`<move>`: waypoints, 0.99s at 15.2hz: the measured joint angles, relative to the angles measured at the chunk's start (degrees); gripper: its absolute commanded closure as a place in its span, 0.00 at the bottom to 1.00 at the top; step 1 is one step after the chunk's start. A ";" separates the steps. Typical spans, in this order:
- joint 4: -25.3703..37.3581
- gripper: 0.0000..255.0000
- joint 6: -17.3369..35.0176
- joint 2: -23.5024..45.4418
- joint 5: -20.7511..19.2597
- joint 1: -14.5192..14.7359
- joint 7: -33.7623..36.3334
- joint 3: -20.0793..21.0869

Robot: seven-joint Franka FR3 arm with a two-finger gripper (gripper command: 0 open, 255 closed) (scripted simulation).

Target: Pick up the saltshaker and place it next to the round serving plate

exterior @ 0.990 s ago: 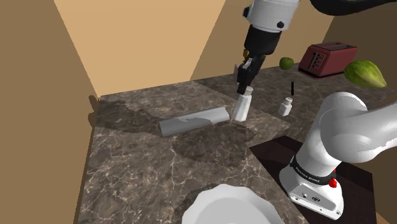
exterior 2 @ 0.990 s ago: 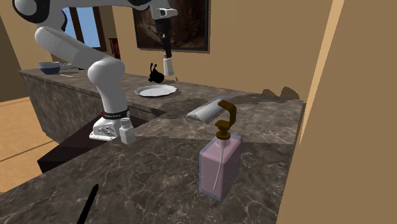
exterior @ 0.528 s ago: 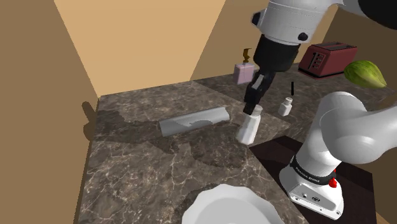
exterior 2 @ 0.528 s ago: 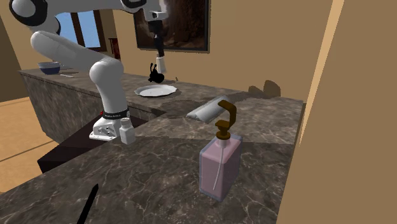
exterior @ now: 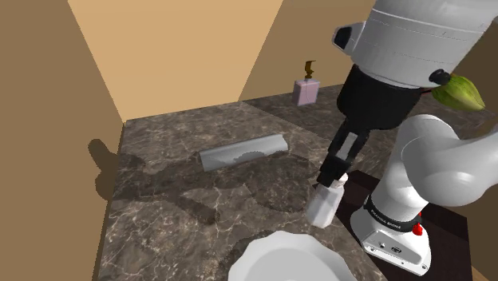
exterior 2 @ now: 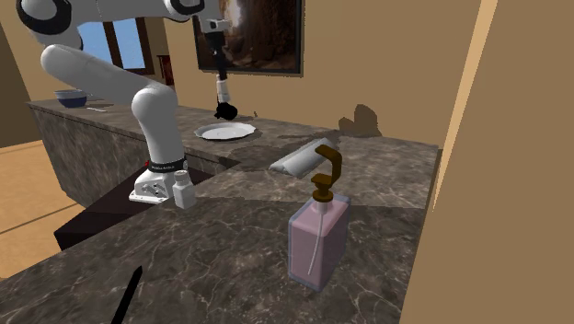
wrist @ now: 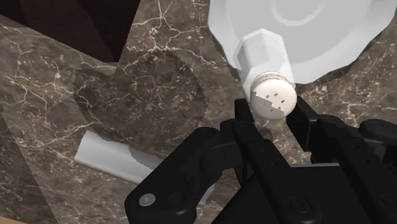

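Pick-up: complete, judged from the present state. The black gripper [exterior: 336, 177] is clenched on the white saltshaker [exterior: 326, 206], its fingers clasping the neck just under the perforated cap. The shaker hangs clear of the dark marble countertop [exterior: 183, 215], tilted, body downward.

Position: in the wrist view the saltshaker [wrist: 266, 62] lies over the scalloped rim of the round white serving plate [wrist: 347, 44]. That plate [exterior: 271, 259] sits at the countertop's edge beside the arm's stand, and the shaker is raised just off its rim on the stand side.

Outstanding: lowering, setting the shaker upright on bare marble beside the plate and not on it, then release.

Unaffected: a grey roll [exterior: 243, 152] lies mid-counter; a pink soap dispenser [exterior: 306, 90] stands at the far edge.
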 measured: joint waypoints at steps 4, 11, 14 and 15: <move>3.59 1.00 -0.93 0.98 3.51 0.80 5.38 5.25; 12.21 1.00 -1.18 5.01 8.70 -0.48 14.69 15.39; 15.73 1.00 -1.53 6.07 10.50 -1.12 18.57 19.32; 17.68 1.00 -1.75 6.89 10.91 -1.87 19.96 20.85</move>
